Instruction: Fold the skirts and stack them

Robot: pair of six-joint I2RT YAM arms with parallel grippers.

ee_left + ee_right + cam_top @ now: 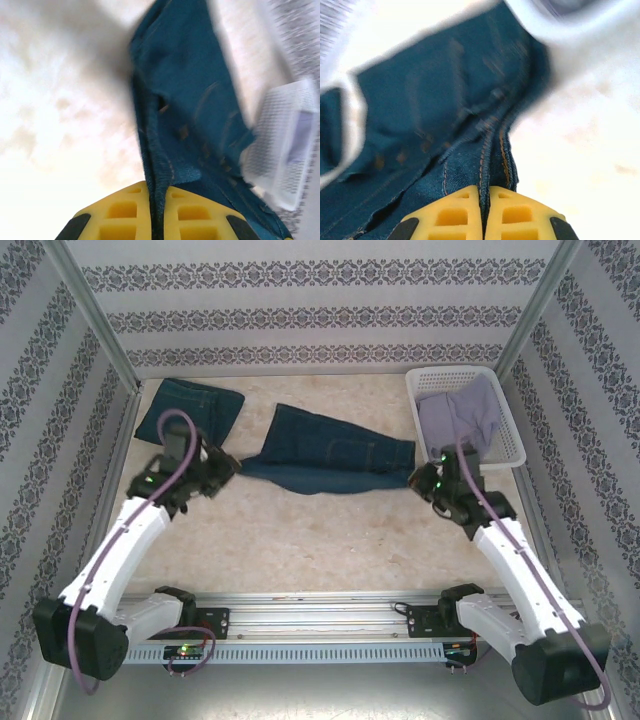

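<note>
A dark blue denim skirt point(330, 452) lies stretched across the middle of the table. My left gripper point(232, 467) is shut on its left edge, with the cloth point(165, 150) pinched between the yellow fingers point(120, 215). At the skirt's right end my right gripper point(418, 478) is shut on a stitched seam point(490, 160), the yellow fingers point(455, 215) closed tight on the fabric. A second denim skirt point(188, 407) rests folded at the back left. A lavender-grey skirt point(462, 418) hangs in the white basket point(508, 435).
The white lattice basket stands at the back right against the patterned wall point(590, 390). Patterned walls enclose the table on three sides. Bare tabletop point(320, 540) stretches between the skirt and the arm bases.
</note>
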